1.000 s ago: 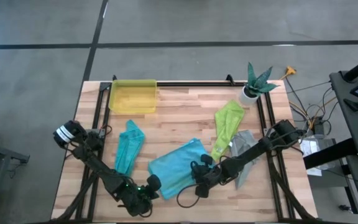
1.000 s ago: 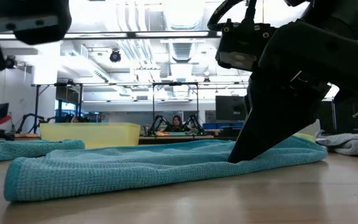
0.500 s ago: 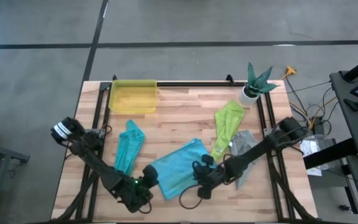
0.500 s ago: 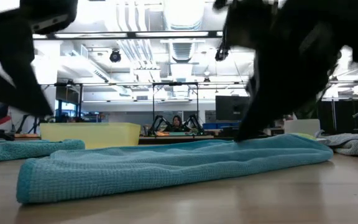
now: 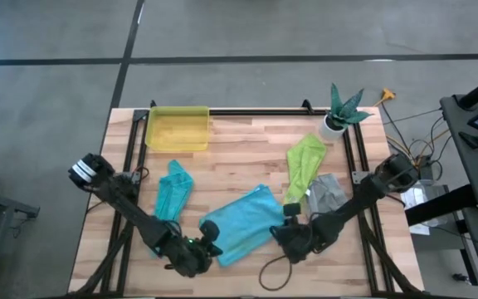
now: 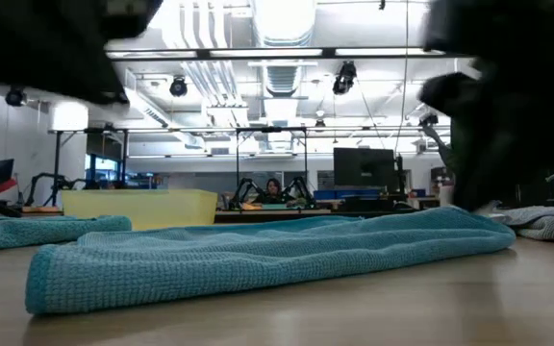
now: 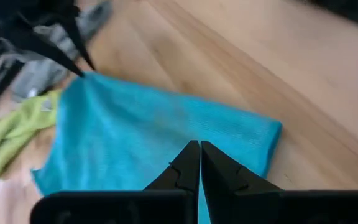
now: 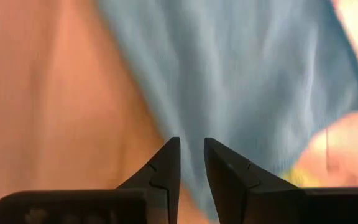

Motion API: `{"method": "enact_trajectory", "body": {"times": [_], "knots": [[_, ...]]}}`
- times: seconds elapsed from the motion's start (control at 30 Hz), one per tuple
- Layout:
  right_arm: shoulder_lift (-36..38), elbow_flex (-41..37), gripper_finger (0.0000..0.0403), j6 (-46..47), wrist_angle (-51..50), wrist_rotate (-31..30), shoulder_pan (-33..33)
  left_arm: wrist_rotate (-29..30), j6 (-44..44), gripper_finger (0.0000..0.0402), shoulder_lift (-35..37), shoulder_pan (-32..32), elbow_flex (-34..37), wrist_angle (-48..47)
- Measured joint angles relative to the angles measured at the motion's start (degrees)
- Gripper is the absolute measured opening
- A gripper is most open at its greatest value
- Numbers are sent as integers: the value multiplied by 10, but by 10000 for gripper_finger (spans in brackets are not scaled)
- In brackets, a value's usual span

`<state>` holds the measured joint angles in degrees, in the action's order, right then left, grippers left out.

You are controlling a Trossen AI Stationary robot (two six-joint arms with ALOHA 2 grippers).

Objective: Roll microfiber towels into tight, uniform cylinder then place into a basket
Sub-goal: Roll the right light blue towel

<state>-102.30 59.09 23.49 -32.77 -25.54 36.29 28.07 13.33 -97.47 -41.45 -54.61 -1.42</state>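
Left gripper (image 7: 199,163), jaws pressed together and empty, sits over the blue towel (image 5: 239,223) at lower centre. Right gripper (image 8: 191,163), a narrow gap, empty, hovers by its right edge. Basket (image 5: 177,129) upper left.

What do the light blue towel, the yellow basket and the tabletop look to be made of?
Light blue towel: soft looped cloth, probably microfiber; the low view shows a nubby matte weave and limp folds.
Yellow basket: likely thin plastic, translucent and smooth, since the wood shows faintly through it.
Table: wood, apparently butcher-block; long light planks with visible grain and a slight sheen.
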Motion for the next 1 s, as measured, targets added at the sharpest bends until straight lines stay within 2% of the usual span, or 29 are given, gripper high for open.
{"method": "enact_trajectory", "body": {"times": [0.2, 0.33, 0.6, 0.83, 1.0], "knots": [[3, -24, 81, 2, -58, -14, 35, -15, 5, 12, -52, -3, -37, 3], [5, -35, 97, -6, -60, -50, 47, -27, 19, 52, -64, -3, -66, -8], [2, -50, 125, -16, -55, -69, 47, -28, 20, 138, -90, -8, -69, -22], [0, -56, 112, -15, -45, -88, 47, -24, 20, 147, -137, -16, -76, -18], [0, -58, 101, -17, -35, -90, 47, -20, 17, 147, -144, -18, -79, -15]]}}
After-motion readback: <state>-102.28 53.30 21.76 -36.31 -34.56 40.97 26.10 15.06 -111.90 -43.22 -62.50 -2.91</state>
